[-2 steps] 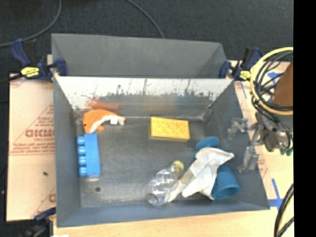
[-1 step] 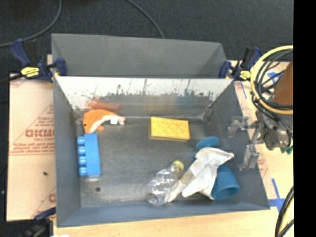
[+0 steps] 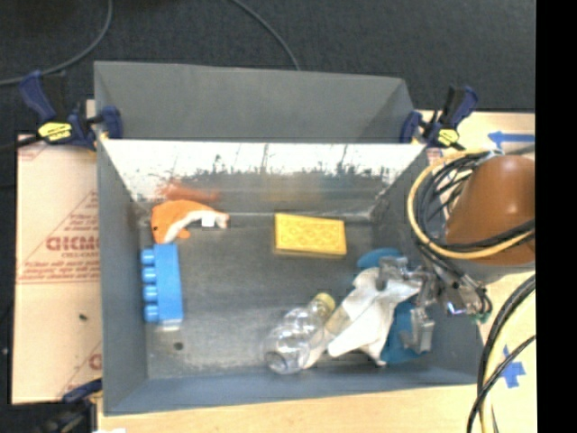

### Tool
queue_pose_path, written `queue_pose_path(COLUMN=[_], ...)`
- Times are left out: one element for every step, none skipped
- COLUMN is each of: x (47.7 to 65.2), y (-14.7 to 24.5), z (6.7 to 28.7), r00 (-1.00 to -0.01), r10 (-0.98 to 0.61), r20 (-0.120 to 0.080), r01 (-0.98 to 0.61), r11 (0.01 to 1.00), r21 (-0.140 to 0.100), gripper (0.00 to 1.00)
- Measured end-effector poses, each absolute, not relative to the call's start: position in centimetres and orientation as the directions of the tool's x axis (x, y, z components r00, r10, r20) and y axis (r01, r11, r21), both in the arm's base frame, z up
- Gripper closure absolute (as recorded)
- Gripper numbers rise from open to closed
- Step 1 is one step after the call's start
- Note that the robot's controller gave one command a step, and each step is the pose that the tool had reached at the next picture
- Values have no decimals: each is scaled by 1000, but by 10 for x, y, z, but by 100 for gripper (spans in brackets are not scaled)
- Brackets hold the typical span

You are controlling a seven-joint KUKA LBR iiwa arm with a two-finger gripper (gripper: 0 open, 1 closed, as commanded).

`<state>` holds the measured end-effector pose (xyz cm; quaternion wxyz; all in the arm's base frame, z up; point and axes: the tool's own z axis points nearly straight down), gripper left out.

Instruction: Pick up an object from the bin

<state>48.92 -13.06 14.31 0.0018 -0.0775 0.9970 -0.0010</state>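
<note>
My gripper (image 3: pixel 407 300) is low in the bin's right front corner and stands open, one finger (image 3: pixel 393 271) towards the back and the other (image 3: pixel 420 330) towards the front. It is over the right end of a crumpled white cloth (image 3: pixel 362 318), which lies on a blue thing (image 3: pixel 371 261) that shows at the cloth's back and front edges. Whether the fingers touch the cloth I cannot tell. A crumpled clear plastic bottle (image 3: pixel 296 339) lies just left of the cloth.
A yellow sponge (image 3: pixel 309 234) lies near the back wall. An orange thing with a white tip (image 3: pixel 178 219) is in the back left corner, and a blue toy brick (image 3: pixel 160 284) lies along the left wall. The arm's brown cover and cables hang over the right rim.
</note>
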Motion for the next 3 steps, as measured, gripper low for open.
queue_pose_path(x=[483, 489, 480], y=[-120, -77, -86], z=[109, 71, 74], r00=[-964, -891, -761], r10=[-266, -454, -648], r20=[-9, -9, -29], r01=[-266, -454, -649], r11=[964, 891, 761], r21=[-3, -4, 10], gripper=[0, 0, 0])
